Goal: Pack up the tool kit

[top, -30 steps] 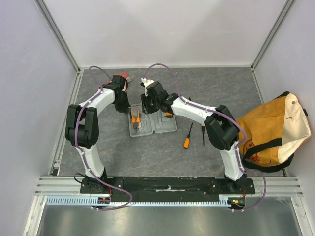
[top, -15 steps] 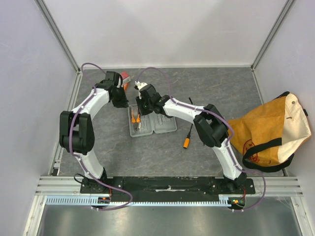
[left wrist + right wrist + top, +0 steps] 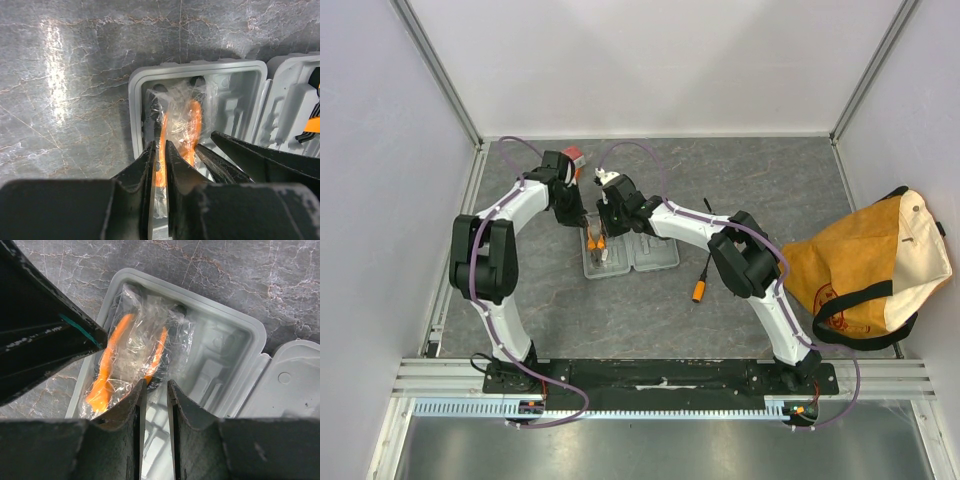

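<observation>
Pliers (image 3: 192,127) in clear wrap inside grey case (image 3: 136,100), left gripper (image 3: 160,147) nearly shut just over them, hold of right gripper (image 3: 156,385) unclear

A grey marbled stone-look tabletop (image 3: 570,310) is spreading beneath me. Plain white panel walls (image 3: 660,60) are closing it in at nine, twelve and three o'clock. A silver aluminium rail (image 3: 880,378) is running along six o'clock. A pale streak of glare (image 3: 55,75) is shining on the stone toward nine.
</observation>
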